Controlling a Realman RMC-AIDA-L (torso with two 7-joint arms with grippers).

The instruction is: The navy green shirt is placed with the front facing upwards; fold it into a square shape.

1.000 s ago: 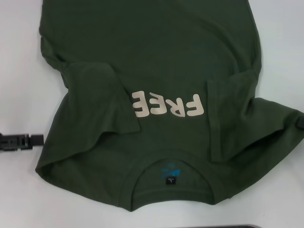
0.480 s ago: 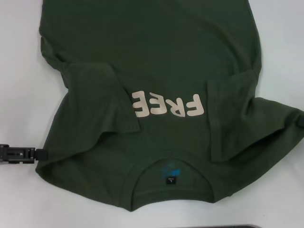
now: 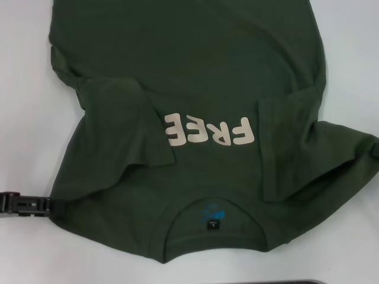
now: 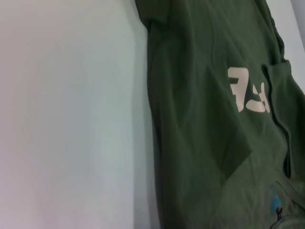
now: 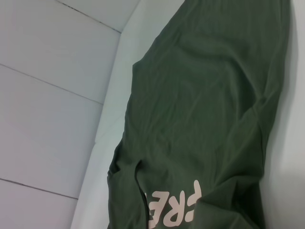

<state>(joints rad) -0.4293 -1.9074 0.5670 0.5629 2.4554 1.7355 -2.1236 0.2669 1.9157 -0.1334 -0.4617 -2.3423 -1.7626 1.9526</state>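
**One green shirt, both sleeves folded in**

There is one navy green shirt (image 3: pixel 195 118) on the white tabletop (image 3: pixel 26 89). It lies face up, collar (image 3: pixel 213 228) near the robot. The left gripper (image 3: pixel 50 205) sits at the shirt's near left edge; I cannot tell if its fingers are open or closed. Only the head view shows this gripper. The right wrist view alone shows grey wall panels (image 5: pixel 47 95) past the tabletop. The right gripper is out of sight but for its tip at the right edge of the head view.

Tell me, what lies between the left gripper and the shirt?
Nothing. In the head view the left gripper tip already meets the shirt at its left shoulder edge; only bare white table surrounds it.
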